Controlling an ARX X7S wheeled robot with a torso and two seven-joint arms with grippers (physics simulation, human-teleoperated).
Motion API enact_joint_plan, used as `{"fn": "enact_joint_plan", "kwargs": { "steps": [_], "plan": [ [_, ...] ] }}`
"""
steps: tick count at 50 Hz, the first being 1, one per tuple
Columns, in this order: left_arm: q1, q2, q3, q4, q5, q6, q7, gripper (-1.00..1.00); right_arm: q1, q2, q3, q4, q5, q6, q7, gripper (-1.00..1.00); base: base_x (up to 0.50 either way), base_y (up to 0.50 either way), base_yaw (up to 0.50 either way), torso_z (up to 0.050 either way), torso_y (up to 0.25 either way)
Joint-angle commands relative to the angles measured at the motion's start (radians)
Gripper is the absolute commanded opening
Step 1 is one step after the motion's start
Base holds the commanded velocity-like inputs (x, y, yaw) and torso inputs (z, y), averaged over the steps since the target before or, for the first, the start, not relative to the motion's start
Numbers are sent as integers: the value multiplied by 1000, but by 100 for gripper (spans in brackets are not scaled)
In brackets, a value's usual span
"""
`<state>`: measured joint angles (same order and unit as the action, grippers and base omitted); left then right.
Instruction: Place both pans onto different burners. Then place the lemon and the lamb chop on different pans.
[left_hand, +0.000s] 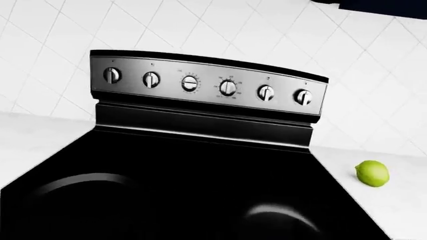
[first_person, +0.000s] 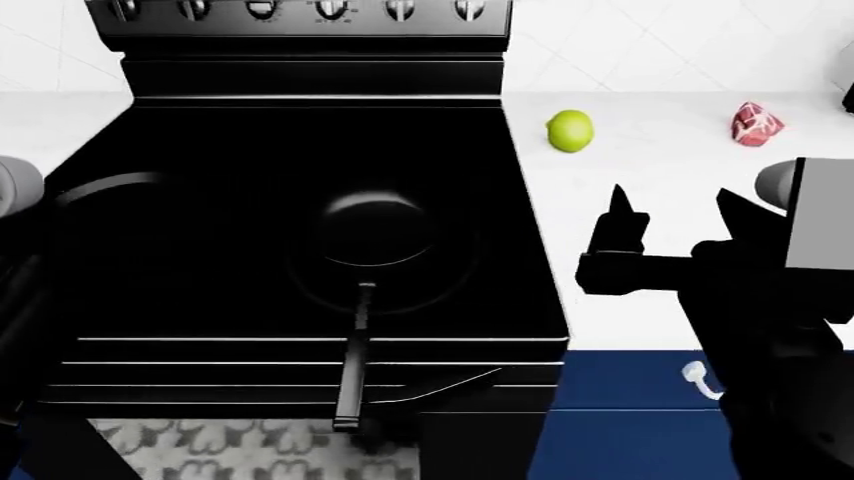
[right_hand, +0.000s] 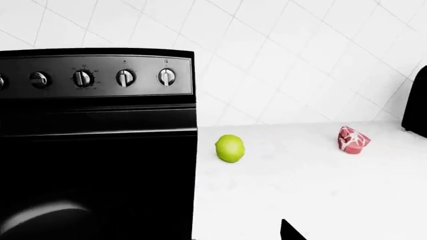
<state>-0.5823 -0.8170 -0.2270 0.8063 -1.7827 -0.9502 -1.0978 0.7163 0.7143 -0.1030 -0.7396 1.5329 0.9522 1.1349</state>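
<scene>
My right gripper (first_person: 674, 215) hovers over counter (first_person: 641, 300) right of cooktop (first_person: 200, 180), fingers spread, holding nothing. Left gripper: mostly out of sight, state unknown. Small pan (first_person: 376, 228) sits on cooktop's near-right part, handle toward me, empty; burner ring too faint to confirm. Second pan (first_person: 100, 190) at left, only rim arc visible, apparently empty. Pan step looks done, I judge. Beyond, lemon (first_person: 570, 131) on counter just beside cooktop; chop (first_person: 755, 123) farther right. Both foods yet to move.
</scene>
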Motion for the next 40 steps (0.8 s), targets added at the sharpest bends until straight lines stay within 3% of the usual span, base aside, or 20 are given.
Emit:
{"fn": "enact_joint_plan", "kwargs": {
  "steps": [1,40],
  "plan": [
    [-26,-7,17,-5,-20,7,-17,100,0,12,10,-7,11,-9,5,100,0,-500,0,0,0],
    [-3,16,24,-12,30,14,17,100,-6,13,-3,1,-3,-23,-3,100,0,-500,0,0,0]
  ]
}}
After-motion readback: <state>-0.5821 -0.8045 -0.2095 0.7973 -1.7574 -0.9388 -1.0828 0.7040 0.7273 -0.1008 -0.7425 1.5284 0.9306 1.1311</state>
